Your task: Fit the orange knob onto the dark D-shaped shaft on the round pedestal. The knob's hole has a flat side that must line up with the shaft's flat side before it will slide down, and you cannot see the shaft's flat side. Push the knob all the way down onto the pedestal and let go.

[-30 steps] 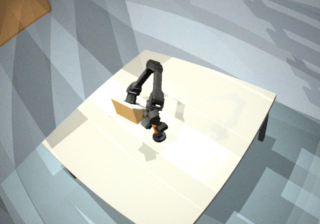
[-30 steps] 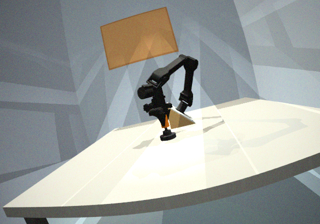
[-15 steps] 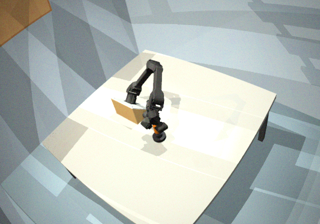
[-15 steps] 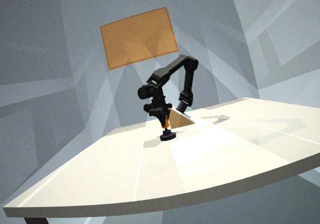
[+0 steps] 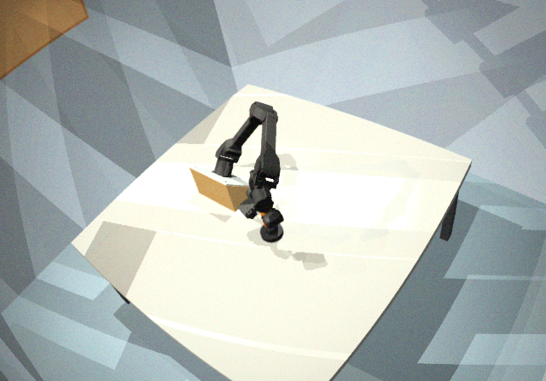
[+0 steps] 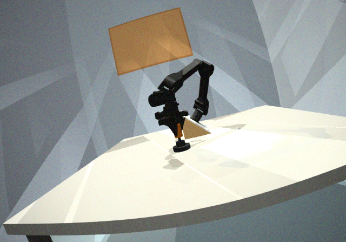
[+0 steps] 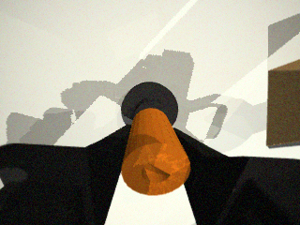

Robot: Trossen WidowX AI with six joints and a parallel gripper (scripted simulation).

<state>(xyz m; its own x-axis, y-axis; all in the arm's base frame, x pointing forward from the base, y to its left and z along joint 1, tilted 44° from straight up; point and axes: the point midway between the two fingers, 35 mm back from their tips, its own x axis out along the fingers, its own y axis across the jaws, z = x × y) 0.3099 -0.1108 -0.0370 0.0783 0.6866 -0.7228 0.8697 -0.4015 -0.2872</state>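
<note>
The orange knob (image 5: pixel 262 214) (image 6: pixel 179 130) (image 7: pixel 156 161) is upright or nearly so, held between the fingers of my gripper (image 6: pixel 178 134) (image 7: pixel 151 129), which is shut on it. The round dark pedestal (image 5: pixel 270 236) (image 6: pixel 181 147) (image 7: pixel 150 91) stands on the table below the knob. In the exterior view a short piece of dark shaft (image 6: pixel 179 139) shows between the knob's lower end and the pedestal's raised middle. The knob is not down on the pedestal. Whether the shaft's tip is inside the hole cannot be told. The flat sides are hidden.
A wedge-shaped wooden block (image 5: pixel 216 190) (image 6: pixel 194 130) (image 7: pixel 283 108) with a white top carries the arm's base on the pale table (image 5: pixel 198 279) (image 6: pixel 125 194), close to the pedestal. A see-through orange panel (image 5: pixel 35 15) (image 6: pixel 151 40) shows in the background.
</note>
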